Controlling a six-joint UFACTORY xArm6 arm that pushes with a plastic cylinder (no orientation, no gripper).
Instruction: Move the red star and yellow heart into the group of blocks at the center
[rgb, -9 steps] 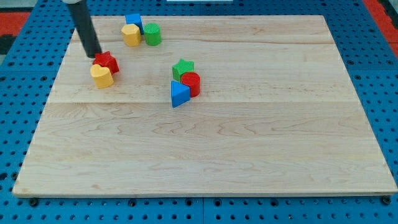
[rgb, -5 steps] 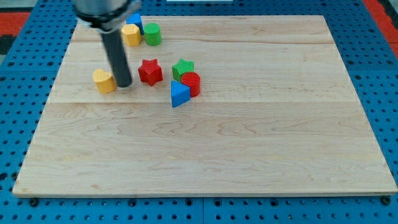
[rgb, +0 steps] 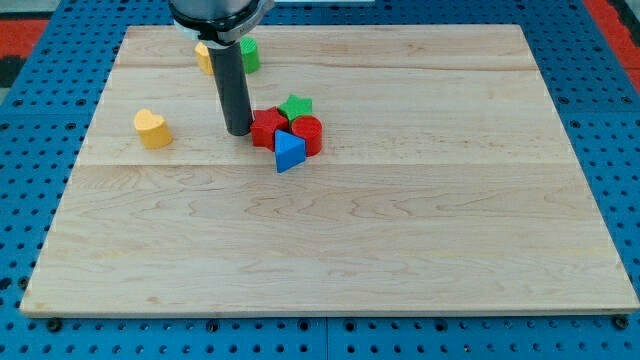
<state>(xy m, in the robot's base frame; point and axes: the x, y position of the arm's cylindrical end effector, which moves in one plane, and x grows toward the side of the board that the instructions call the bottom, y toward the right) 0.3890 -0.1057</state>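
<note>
Here the red star (rgb: 267, 127) is lodged against the centre group, my tip (rgb: 238, 131) at its 9 o'clock; no pincer is fitted; the yellow heart (rgb: 151, 128) remains well apart

Blocks on the desk (rgb: 400, 250): one cluster at centre, one block alone at left, a small group at top.

My tip (rgb: 238, 131) rests just left of the red star (rgb: 267, 128), which touches the centre cluster: green star (rgb: 295, 106) behind, red cylinder (rgb: 308, 133) to the right, blue triangle (rgb: 289, 151) in front. The yellow heart (rgb: 152, 128) lies well apart toward the view's left. Near the top, a yellow block (rgb: 204, 55) and a green block (rgb: 250, 54) sit partly hidden behind the rod (rgb: 233, 85).
</note>
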